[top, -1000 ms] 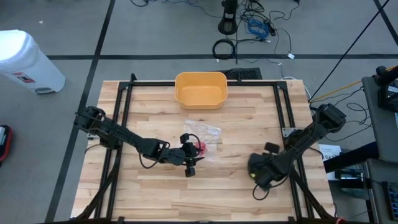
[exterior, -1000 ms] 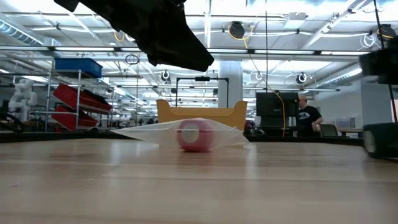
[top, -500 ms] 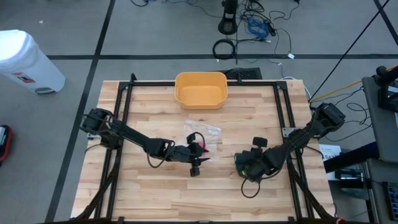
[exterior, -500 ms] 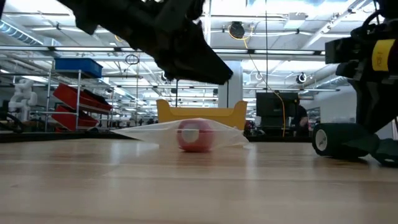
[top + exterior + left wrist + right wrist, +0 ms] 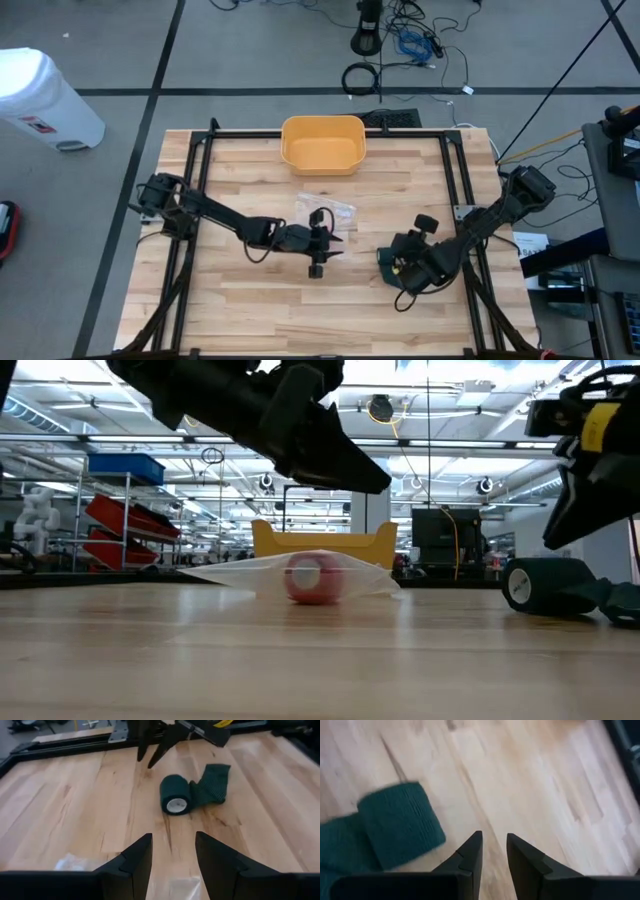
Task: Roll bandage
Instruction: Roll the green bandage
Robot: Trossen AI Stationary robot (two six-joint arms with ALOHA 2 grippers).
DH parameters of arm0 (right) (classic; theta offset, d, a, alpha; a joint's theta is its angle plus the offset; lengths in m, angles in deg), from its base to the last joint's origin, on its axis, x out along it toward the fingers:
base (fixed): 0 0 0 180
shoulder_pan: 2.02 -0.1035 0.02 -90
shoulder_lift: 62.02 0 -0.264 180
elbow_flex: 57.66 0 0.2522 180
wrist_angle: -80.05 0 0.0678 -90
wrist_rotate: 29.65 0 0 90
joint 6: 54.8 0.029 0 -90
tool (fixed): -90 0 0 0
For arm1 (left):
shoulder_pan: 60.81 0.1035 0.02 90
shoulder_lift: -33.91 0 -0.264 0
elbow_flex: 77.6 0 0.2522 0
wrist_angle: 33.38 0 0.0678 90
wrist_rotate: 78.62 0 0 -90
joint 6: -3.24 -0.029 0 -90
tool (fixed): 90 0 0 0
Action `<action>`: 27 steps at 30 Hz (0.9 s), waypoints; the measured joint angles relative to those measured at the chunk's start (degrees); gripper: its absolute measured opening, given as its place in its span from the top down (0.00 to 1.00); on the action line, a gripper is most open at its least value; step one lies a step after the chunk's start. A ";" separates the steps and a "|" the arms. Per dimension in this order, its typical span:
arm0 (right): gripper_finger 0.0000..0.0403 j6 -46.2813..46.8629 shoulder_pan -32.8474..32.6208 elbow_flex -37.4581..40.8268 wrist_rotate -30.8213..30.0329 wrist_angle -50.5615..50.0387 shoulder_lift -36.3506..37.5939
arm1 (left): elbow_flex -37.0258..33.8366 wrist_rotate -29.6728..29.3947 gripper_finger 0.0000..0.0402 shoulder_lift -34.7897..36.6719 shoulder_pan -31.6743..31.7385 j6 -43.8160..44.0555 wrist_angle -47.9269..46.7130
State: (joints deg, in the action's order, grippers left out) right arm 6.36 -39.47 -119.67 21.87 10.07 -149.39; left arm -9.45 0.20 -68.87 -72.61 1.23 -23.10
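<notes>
While the green bandage (image 5: 176, 796) lies on the wooden table (image 5: 250, 300), part of it is rolled up and a loose tail sticks out to one side. It sits on the right half of the table, near the right arm. The right gripper (image 5: 493, 851) hangs just above the table beside the roll, and its two fingers (image 5: 470, 855) stand a little apart with nothing between them. The left gripper (image 5: 172, 855) is near the middle of the table, above a clear plastic bag (image 5: 300, 568). Its fingers (image 5: 135, 862) are partly open and hold nothing. They point toward the bandage, which is some way off. Inside the bag sits a pink roll (image 5: 314, 577). A yellow bin (image 5: 322, 143) stands at the far edge of the table.
</notes>
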 joint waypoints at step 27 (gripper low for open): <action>0.82 23.56 -12.34 6.95 -3.51 10.06 0.04 | 2.01 8.26 0.61 -2.91 2.74 -15.74 1.55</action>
State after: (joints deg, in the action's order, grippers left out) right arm 29.92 -51.82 -112.72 18.35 20.13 -149.35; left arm -7.44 8.46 -71.77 -69.87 -14.51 -21.56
